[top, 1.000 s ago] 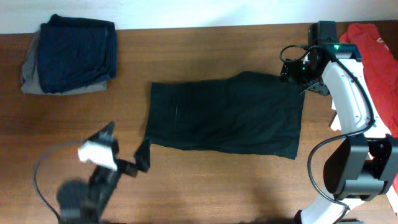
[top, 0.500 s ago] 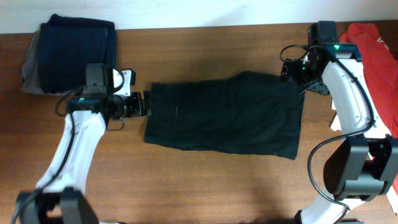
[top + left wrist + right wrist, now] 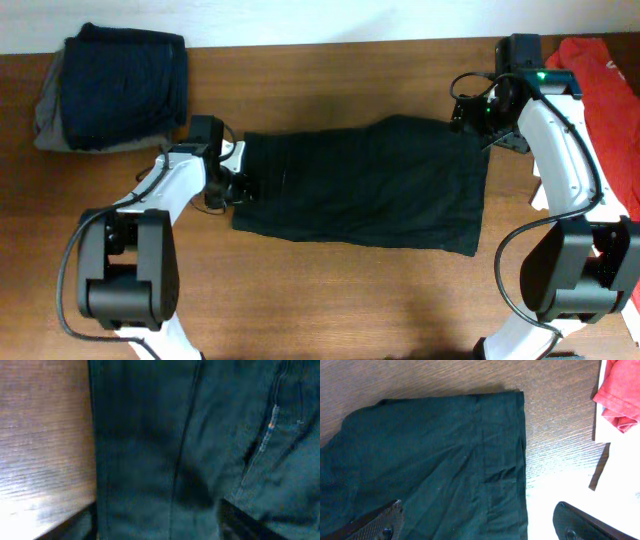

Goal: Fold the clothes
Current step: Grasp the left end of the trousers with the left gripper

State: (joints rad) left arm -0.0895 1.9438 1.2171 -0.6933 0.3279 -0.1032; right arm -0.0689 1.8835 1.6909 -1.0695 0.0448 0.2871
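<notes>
A dark green garment (image 3: 360,185) lies spread flat in the middle of the wooden table. My left gripper (image 3: 232,186) is at its left edge. In the left wrist view the garment (image 3: 200,450) fills most of the frame, and the open fingers (image 3: 160,532) straddle its hem close above the cloth. My right gripper (image 3: 472,118) is over the garment's far right corner. In the right wrist view that corner (image 3: 470,450) lies between the wide-open fingers (image 3: 480,530). Neither gripper holds anything.
A folded stack (image 3: 120,85) of navy cloth on grey cloth sits at the far left corner. Red clothes (image 3: 605,110) lie on a white surface at the right edge, and they also show in the right wrist view (image 3: 620,395).
My left arm has swung from the table's front left up to the garment's left edge. The right arm and the garment have not moved.
</notes>
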